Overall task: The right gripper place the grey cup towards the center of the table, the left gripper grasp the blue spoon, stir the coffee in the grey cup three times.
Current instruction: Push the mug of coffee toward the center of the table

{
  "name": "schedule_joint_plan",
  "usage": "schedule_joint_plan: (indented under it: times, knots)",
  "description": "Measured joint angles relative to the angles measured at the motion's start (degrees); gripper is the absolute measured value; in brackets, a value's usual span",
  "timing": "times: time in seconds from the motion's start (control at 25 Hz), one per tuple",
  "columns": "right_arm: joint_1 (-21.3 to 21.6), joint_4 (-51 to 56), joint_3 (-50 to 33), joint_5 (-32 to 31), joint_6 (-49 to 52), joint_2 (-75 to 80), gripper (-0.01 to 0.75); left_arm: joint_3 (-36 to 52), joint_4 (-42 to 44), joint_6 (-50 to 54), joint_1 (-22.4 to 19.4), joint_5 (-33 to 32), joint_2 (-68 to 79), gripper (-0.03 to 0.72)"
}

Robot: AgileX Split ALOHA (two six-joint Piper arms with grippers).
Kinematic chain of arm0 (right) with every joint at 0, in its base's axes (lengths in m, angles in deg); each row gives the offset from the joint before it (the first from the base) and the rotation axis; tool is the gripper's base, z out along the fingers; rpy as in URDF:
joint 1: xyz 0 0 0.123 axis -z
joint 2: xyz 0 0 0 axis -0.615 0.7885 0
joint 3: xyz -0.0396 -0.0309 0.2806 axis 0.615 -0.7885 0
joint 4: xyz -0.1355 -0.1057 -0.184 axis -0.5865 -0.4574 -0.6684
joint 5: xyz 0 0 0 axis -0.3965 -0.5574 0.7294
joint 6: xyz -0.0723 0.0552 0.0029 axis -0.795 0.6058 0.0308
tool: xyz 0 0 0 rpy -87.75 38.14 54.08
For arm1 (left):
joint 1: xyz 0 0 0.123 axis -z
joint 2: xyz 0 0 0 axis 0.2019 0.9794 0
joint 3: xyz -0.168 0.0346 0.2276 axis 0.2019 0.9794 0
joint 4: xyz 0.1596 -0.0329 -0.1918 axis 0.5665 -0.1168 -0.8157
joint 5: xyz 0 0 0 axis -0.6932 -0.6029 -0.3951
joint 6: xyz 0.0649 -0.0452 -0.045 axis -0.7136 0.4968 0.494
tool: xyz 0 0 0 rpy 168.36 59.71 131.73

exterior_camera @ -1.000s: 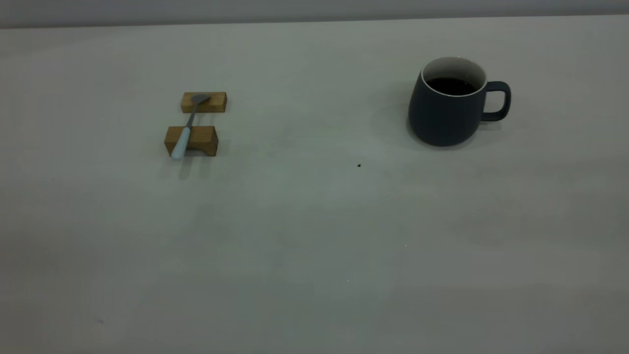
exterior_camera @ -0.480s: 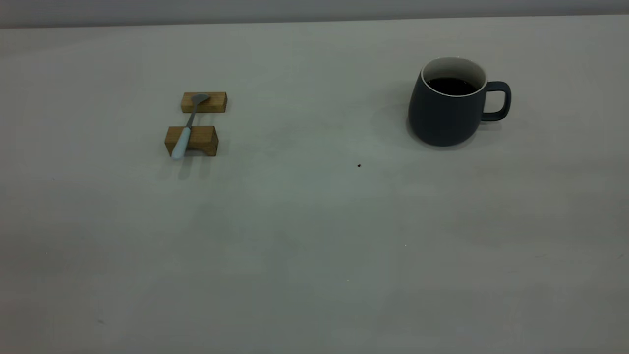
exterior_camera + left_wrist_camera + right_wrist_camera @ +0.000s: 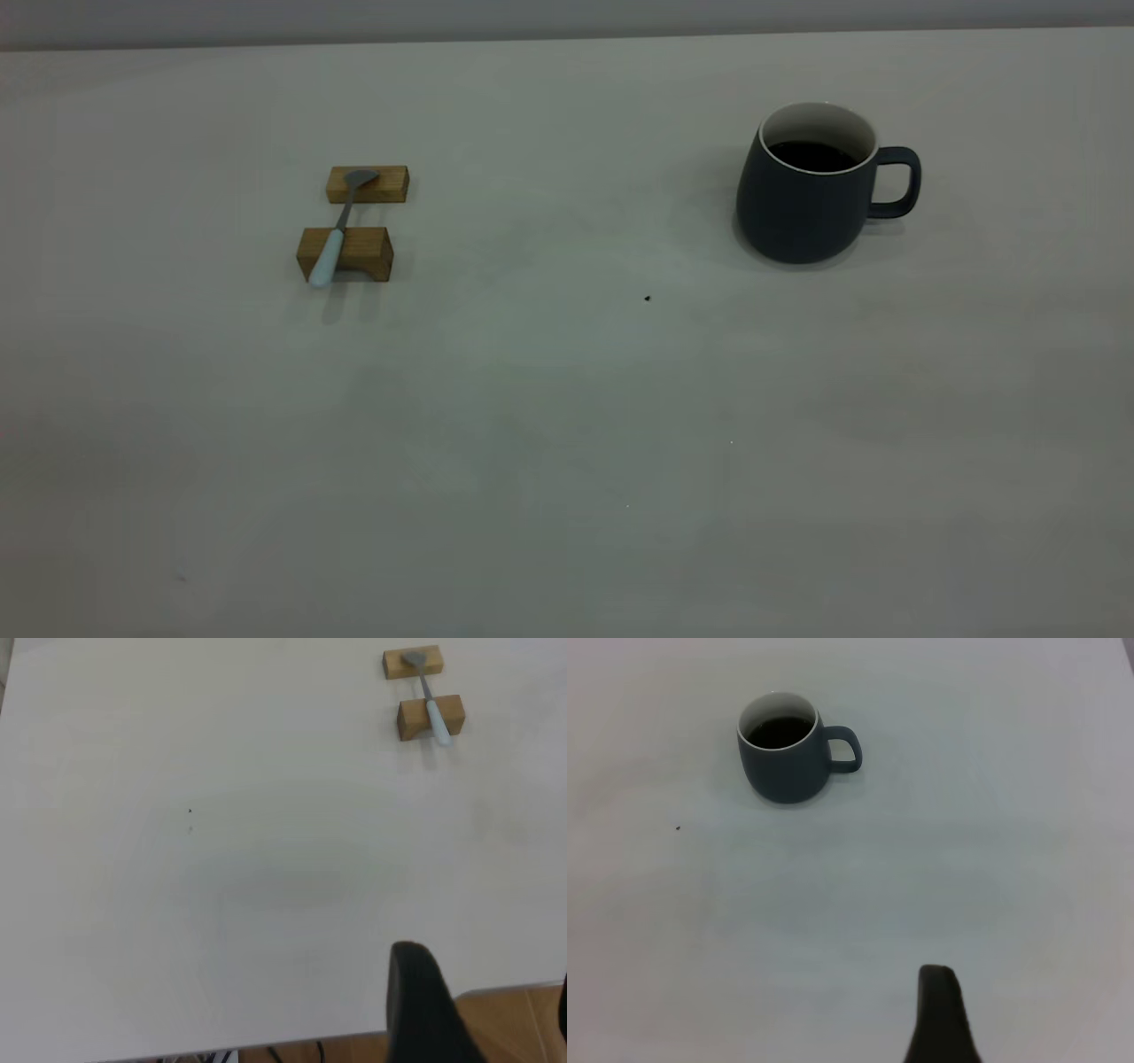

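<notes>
Neither tool has reached the surface (image 3: 567,425); both have their fingers spread. Grey cup (image 3: 811,190) sits at two o'clock, coffee (image 3: 813,155) unstirred. Blue spoon (image 3: 335,235) bridges two wooden blocks (image 3: 354,221) at ten o'clock, handle raised, likely for easy pinching.

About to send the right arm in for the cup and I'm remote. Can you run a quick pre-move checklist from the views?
1. Grey cup upright, handle unobstructed: ok.
2. Coffee below the rim, none spilled: ok.
3. Table bare between cup and centre, only a speck: ok.
4. Blue spoon resting across both wooden blocks: ok.
5. Right gripper open: ok.
6. Left gripper away from the spoon: ok.
</notes>
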Motion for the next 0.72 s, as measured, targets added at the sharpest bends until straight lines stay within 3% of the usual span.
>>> schedule_joint_plan:
  times: [0.36, 0.52, 0.72]
  knots:
    - [0.0, 0.5, 0.0, 0.1, 0.0, 0.4, 0.57, 0.0, 0.0, 0.0, 0.0, 0.0, 0.0, 0.446]
    - [0.0, 2.8, 0.1, 1.2, -0.5, 7.4, 0.585, 0.0, 0.0, 0.0, 0.0, 0.0, 0.0, 0.446]
    - [0.0, 4.4, 1.7, 9.9, -5.2, 23.5, 0.638, 0.0, 0.0, 0.0, 0.0, 0.0, 0.0, 0.446]
